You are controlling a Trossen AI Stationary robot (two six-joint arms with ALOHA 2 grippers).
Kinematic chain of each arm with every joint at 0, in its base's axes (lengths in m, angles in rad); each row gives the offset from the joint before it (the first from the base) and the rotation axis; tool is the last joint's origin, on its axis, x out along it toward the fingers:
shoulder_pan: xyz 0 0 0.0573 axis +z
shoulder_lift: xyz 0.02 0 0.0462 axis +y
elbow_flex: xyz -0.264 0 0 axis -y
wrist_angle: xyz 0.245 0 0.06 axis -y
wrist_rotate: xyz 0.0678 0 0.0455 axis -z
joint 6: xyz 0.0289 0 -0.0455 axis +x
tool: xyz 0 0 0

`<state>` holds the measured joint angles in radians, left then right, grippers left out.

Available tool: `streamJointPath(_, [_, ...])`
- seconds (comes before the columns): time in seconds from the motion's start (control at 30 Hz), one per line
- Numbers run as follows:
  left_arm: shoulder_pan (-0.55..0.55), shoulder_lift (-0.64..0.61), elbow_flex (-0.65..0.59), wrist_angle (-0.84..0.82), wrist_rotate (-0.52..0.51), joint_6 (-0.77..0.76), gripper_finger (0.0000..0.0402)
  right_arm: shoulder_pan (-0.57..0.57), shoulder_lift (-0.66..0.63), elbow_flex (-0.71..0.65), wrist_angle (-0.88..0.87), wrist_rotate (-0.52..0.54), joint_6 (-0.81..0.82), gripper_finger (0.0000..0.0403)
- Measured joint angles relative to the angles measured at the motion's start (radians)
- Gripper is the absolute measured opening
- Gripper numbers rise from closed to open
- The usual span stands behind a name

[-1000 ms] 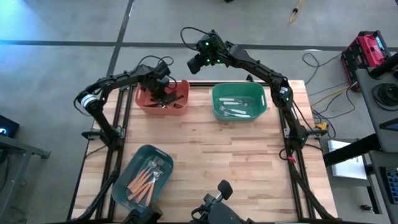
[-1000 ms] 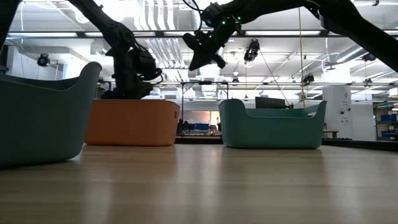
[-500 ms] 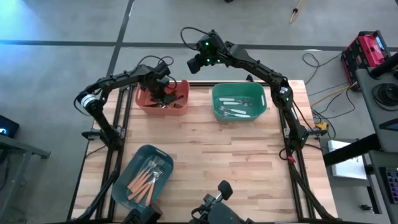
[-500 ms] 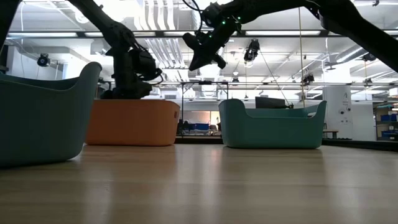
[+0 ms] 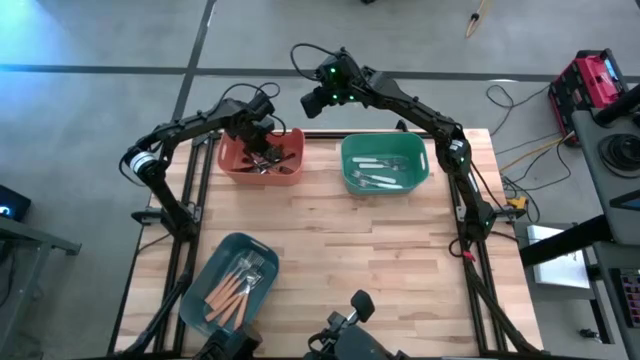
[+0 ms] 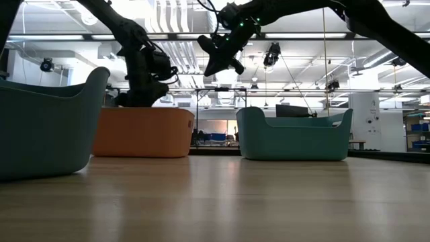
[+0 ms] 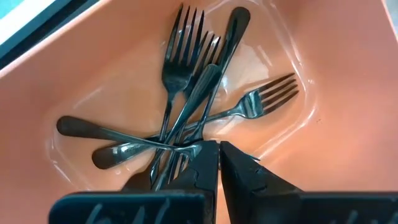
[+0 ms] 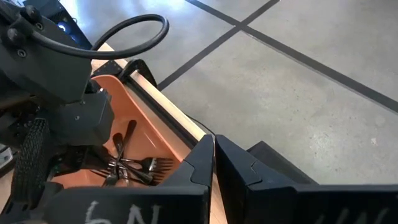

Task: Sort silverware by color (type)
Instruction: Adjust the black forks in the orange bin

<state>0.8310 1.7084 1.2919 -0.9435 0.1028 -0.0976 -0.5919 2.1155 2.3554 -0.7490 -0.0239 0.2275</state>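
Several black forks [image 7: 193, 93] lie crossed on the floor of the orange bin [image 5: 262, 168] [image 6: 142, 132]. My left gripper [image 7: 219, 152] [image 5: 260, 138] [image 6: 141, 95] hangs shut just above them, holding nothing. White and silver utensils [image 5: 378, 172] lie in the green bin [image 5: 346, 160]. Orange-handled utensils [image 5: 232, 290] lie in the blue-grey bin [image 5: 262, 250]. My right gripper [image 8: 214, 146] [image 5: 314, 102] [image 6: 209, 67] is shut and empty. It is raised beyond the table's far edge and faces the orange bin [image 8: 134, 115].
The orange bin and the green bin [image 6: 293, 138] stand side by side at the table's far edge. The blue-grey bin [image 6: 47, 128] is at the near left. Bare wood [image 5: 380, 260] spreads between them and to the near right. A cable loop [image 8: 124, 37] rides on the left arm.
My left gripper has risen a little out of the orange bin and drifted slightly toward the table's far edge. The forks stay on the bin's floor.
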Motion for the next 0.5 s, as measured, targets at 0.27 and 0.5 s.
streamJointPath(0.27, [0.0, 0.0, 0.003, 0.0, -0.013, 0.003, 0.0, 0.0, 0.0, 0.0, 0.0, -0.001, 0.0, 0.0009])
streamJointPath(0.5, [0.0, -0.003, 0.005, 0.0, -0.015, 0.006, 0.0, 0.0, 0.0, 0.0, 0.001, -0.001, -0.002, 0.0009])
